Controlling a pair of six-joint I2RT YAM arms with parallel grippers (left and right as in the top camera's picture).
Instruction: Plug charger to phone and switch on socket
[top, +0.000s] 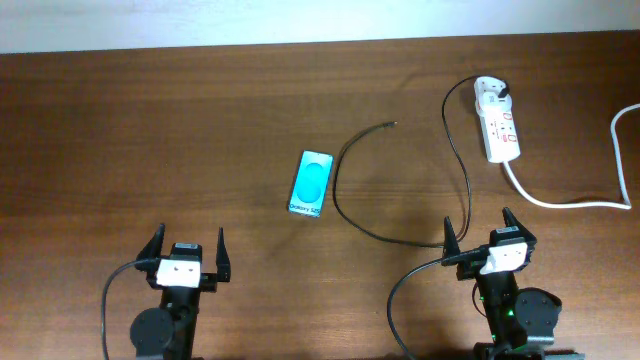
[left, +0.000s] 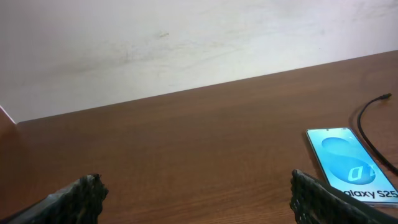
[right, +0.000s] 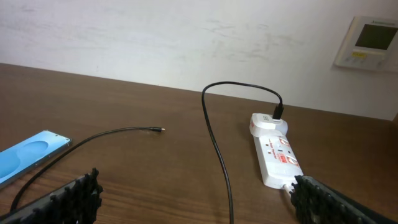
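The phone (top: 311, 184) lies flat mid-table, its blue screen up; it also shows at the right of the left wrist view as the phone (left: 352, 165) and at the left edge of the right wrist view as the phone (right: 28, 155). The charger (top: 345, 170) is a thin black cable looping from the socket (top: 498, 119) round to a loose tip (top: 394, 124) right of the phone. Its plug (right: 278, 112) sits in the white socket (right: 277, 152). My left gripper (top: 187, 253) and right gripper (top: 481, 233) stand open near the front edge, holding nothing.
The socket's thick white cord (top: 570, 204) runs right and curls up at the table's right edge. A pale wall (left: 155, 43) rises behind the table, with a wall control panel (right: 369, 42) at the right. The charger cable passes just in front of my right gripper.
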